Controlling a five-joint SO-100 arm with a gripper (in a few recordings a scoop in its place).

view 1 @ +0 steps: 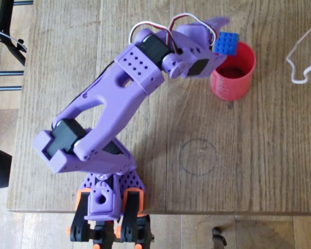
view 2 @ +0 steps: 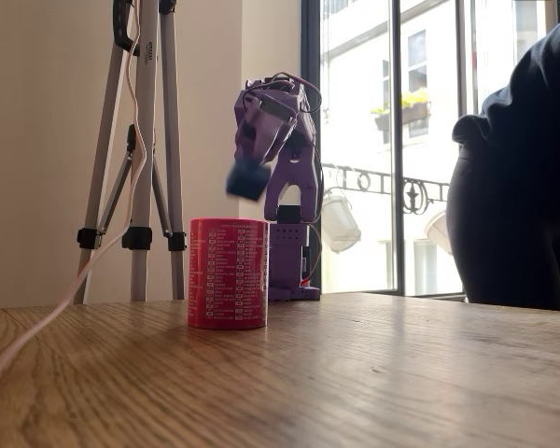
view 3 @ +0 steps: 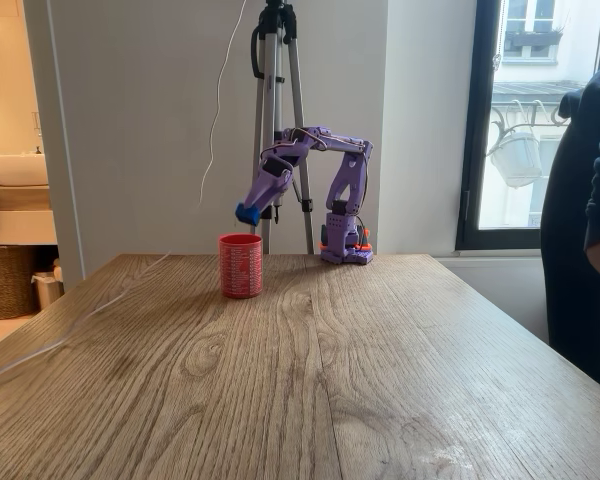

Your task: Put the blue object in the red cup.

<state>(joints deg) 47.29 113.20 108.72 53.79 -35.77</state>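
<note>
From overhead I see the blue object [view 1: 226, 42] covering part of the red cup [view 1: 233, 72] rim, and the gripper [view 1: 217, 32] fingertips lie partly beneath it (their grip I cannot resolve). In a fixed view the brick is dark and blurred [view 2: 247, 179]. A person [view 2: 523, 177] is cut off by the right edge.

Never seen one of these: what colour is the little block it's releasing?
Bright blue, studded brick, released by the gripper above the red cup; clearest in the overhead view.
</note>
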